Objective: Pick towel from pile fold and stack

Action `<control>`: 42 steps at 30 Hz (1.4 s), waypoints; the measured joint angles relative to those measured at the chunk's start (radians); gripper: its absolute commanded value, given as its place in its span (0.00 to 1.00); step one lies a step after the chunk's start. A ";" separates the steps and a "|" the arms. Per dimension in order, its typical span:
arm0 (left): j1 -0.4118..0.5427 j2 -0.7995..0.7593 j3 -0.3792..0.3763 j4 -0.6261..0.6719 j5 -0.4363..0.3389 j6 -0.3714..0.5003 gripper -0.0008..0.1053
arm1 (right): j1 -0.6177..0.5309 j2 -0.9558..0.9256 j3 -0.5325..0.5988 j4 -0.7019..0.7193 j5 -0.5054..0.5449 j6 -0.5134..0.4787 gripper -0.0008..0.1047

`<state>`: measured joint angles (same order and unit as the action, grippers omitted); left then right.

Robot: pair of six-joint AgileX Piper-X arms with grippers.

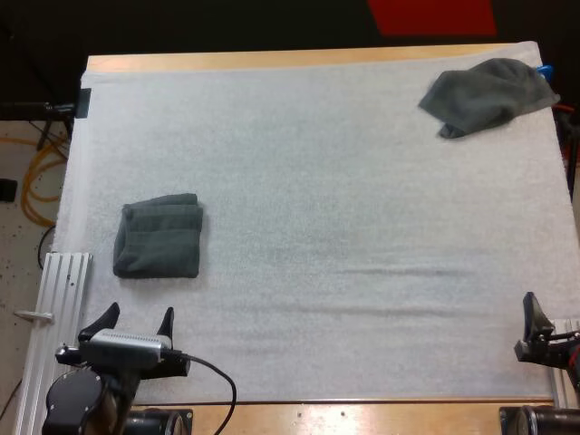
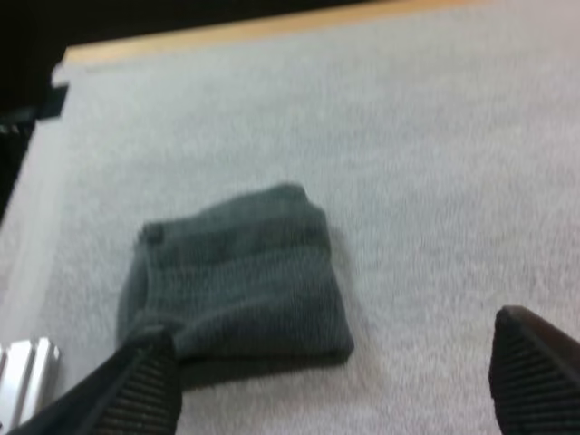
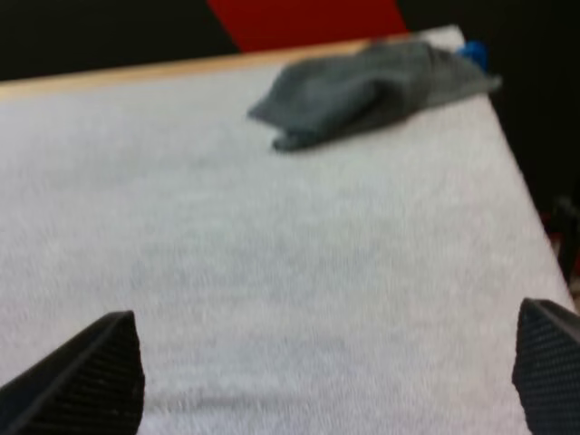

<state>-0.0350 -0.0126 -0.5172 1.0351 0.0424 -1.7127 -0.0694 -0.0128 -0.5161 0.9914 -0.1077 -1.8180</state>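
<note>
A folded dark grey-green towel stack (image 1: 159,236) lies on the mat's left side, also seen ahead of my left fingers (image 2: 237,276). A crumpled towel (image 1: 485,95) sits at the far right corner of the mat, far ahead of my right fingers (image 3: 362,86). My left gripper (image 1: 138,323) hovers near the front edge, just in front of the folded stack, open and holding nothing (image 2: 331,385). My right gripper (image 1: 535,322) waits at the front right edge, open with only bare mat between its fingers (image 3: 326,381).
The white mat (image 1: 317,227) covers most of the wooden table (image 1: 362,412). A metal rail (image 1: 54,299) runs along the left front side. Orange cables (image 1: 36,177) lie on the floor to the left.
</note>
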 measured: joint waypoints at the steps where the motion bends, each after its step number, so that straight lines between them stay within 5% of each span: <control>1: 0.000 0.000 0.008 -0.004 0.000 0.000 0.65 | 0.000 0.000 0.013 0.000 0.000 0.000 0.77; 42: 0.000 0.000 0.011 -0.012 0.000 -0.003 0.65 | 0.000 0.000 0.023 -0.007 0.000 0.000 0.77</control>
<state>-0.0350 -0.0126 -0.5061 1.0228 0.0424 -1.7158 -0.0694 -0.0128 -0.4935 0.9843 -0.1077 -1.8180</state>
